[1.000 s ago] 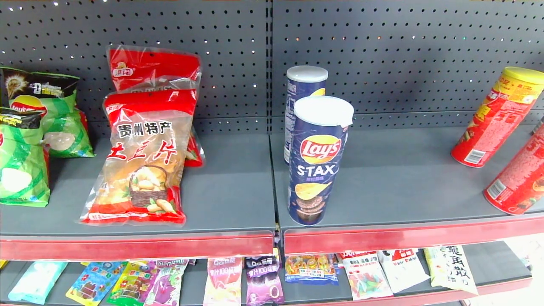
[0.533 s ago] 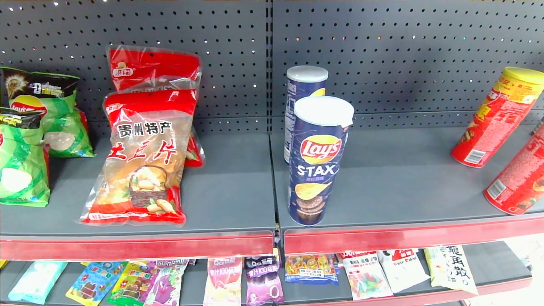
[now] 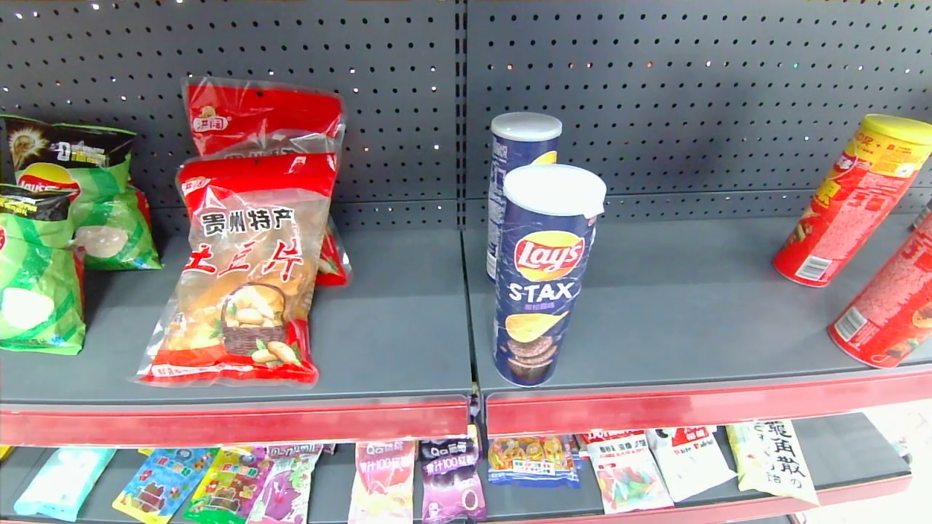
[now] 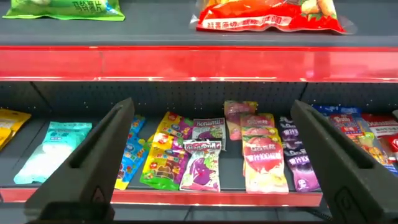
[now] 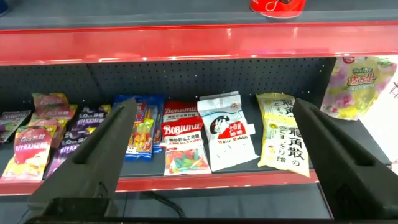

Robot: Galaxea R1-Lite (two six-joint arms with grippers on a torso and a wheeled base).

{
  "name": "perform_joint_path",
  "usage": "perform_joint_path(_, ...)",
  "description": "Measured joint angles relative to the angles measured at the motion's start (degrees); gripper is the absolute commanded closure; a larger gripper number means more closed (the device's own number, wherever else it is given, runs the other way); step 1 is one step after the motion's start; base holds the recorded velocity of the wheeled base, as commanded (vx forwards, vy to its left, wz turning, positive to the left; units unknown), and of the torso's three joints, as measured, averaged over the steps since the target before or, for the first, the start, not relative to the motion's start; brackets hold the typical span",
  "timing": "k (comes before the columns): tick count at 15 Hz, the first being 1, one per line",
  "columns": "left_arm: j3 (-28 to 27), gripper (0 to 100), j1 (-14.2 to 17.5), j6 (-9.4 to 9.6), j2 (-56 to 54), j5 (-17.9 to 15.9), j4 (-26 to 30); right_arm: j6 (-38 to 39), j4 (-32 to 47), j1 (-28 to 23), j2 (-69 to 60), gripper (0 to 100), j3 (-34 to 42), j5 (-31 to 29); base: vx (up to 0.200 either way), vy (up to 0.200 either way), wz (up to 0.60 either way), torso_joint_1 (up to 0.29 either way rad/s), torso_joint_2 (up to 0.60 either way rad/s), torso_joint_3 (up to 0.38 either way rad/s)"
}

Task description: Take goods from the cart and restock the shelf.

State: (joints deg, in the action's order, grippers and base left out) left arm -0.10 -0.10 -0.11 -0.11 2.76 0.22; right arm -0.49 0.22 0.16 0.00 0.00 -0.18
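A dark grey pegboard back panel (image 3: 655,87) fills the upper half of the frame, its rows of holes pricked here and there with small points of light. A slotted upright (image 3: 461,109) splits it at centre. Below, the grey upper shelf (image 3: 692,313) runs in two boards that meet on that same line, each fronted by a glossy red strip (image 3: 233,426). A lower shelf (image 3: 859,444) shows along the bottom, and pale, bright floor (image 3: 903,502) at the lower right corner.
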Motion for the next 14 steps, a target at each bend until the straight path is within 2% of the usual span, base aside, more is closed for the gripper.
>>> perform_joint_path(1,0.0,0,0.0,0.0,0.0,0.0,0.0,0.0,0.0,0.0,0.0,0,0.0,0.0,0.0,0.0,0.0,0.0,0.0,0.0)
perform_joint_path(5,0.0,0,0.0,-0.02,0.0,0.0,0.0,0.0,0.0,0.0,0.0,0,0.0,0.0,-0.2,0.0,0.0,0.012,0.0,0.001)
perform_joint_path(8,0.0,0,0.0,0.0,0.0,-0.2,0.0,0.0,0.0,0.0,0.0,0,0.0,0.0,0.0,0.0,0.0,0.0,0.0,0.0)
perform_joint_path(14,0.0,0,0.1,0.04,0.0,-0.3,0.0,0.0,0.0,0.0,0.0,0,0.0,-0.1,0.0,-0.2,0.0,0.009,0.0,0.002)
